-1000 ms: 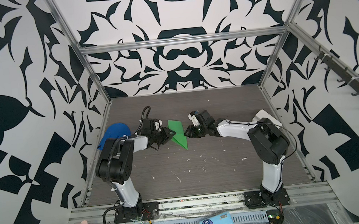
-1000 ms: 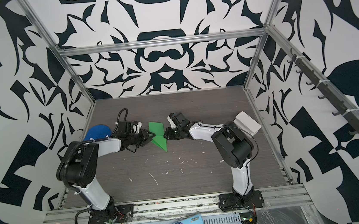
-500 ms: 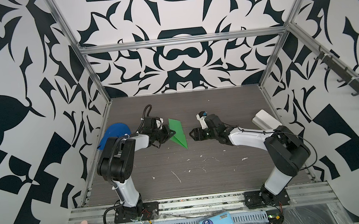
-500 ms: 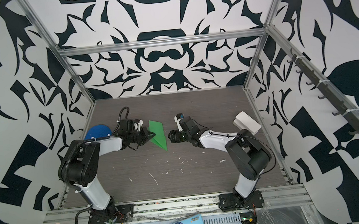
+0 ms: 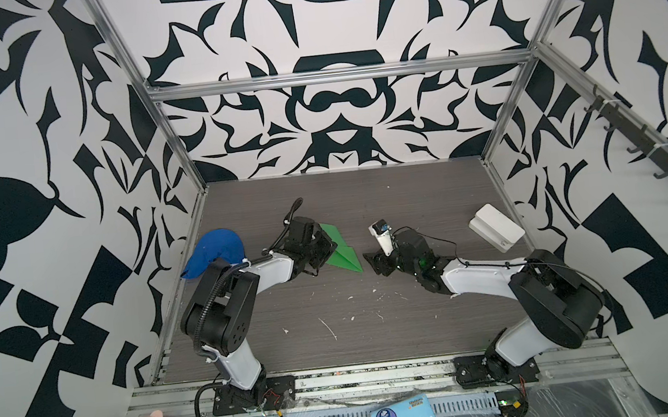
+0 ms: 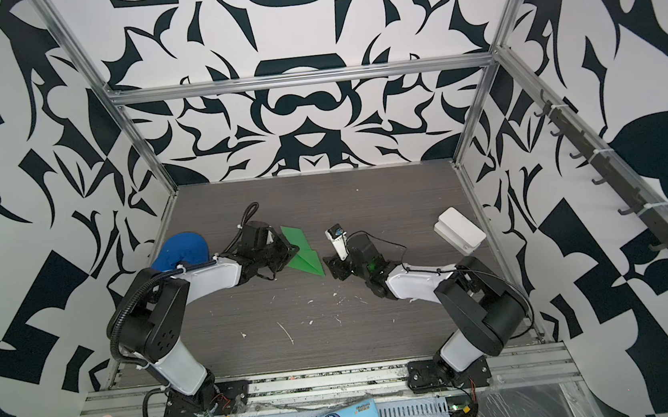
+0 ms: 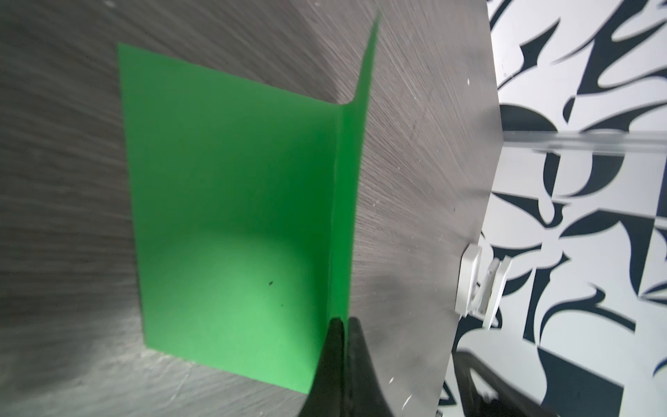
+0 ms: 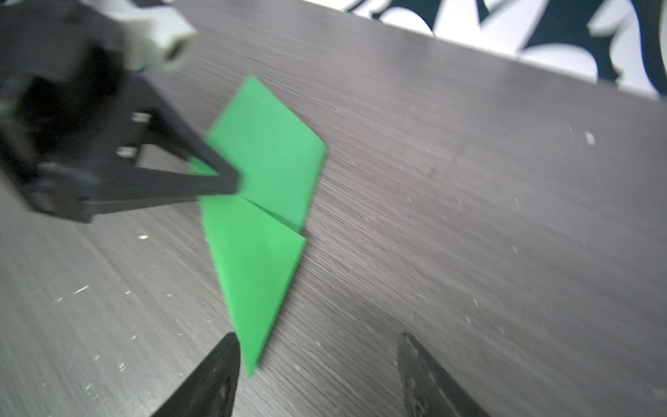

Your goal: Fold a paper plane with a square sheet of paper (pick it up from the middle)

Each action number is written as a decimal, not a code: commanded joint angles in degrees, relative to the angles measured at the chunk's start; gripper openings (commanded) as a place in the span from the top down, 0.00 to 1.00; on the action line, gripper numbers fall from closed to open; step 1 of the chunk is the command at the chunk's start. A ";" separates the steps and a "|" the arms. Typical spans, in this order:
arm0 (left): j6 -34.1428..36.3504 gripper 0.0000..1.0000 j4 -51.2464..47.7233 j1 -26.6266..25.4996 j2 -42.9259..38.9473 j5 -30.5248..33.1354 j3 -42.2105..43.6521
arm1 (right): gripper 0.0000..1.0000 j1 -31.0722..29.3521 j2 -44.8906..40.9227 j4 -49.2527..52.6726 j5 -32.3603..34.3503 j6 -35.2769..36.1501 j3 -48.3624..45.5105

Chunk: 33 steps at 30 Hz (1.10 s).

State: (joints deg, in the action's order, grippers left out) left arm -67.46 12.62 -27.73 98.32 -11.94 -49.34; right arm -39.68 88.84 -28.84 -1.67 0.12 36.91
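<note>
- Paper plane (image 5: pixel 342 250), bright green and folded to a point, sits on the counter (image 5: pixel 377 330) a little left of the middle, between both tools.
- Left tool (image 7: pixel 341 325), with a blue cap (image 5: pixel 215 250) behind its arm, is pinched tight on the plane's raised crease.
- Right tool (image 8: pixel 319 343) stands wide apart, holding nothing, just off the pointed end.

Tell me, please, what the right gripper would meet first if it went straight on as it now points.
Probably the near tip of the paper plane, lying just ahead of the open right gripper; the left gripper pinching it sits farther on.
</note>
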 commanded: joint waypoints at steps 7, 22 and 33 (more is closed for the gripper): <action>-5.58 0.99 -5.96 -0.69 -0.59 3.81 -1.31 | 0.31 -7.26 10.15 -15.63 3.33 18.40 2.03; -7.42 0.98 -10.84 -0.69 -4.83 0.94 0.49 | 0.37 -12.13 17.57 -26.86 15.95 21.51 0.76; -6.78 0.97 -15.18 -0.66 -5.17 -1.18 -1.26 | 0.51 -12.38 18.50 -22.54 14.95 22.27 3.94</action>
State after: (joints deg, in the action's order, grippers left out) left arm -73.73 0.30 -28.25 94.54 -11.94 -49.30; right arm -51.53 107.46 -51.00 13.10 21.63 39.07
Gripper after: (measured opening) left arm 0.040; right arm 0.498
